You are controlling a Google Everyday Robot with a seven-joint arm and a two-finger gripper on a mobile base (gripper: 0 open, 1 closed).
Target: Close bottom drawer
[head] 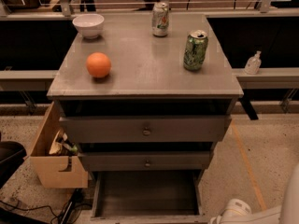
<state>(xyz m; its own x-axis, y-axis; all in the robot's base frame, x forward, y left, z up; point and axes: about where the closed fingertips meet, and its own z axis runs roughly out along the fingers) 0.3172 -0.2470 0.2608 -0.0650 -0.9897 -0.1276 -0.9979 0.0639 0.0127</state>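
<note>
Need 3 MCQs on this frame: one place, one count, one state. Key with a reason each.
1. Where is the orange?
A) on the cabinet top, left side
B) in the cardboard box
C) on the floor

2. How many cans stand on the cabinet top?
A) one
B) two
C) three

3. The bottom drawer is:
A) shut
B) pulled out, empty
C) pulled out, holding a can

Key:
1 A: it rests on the grey surface.
2 B: a green can and a pale can.
3 B: its bare floor shows.

The gripper is out of view; only a white robot part shows, lower right.
</note>
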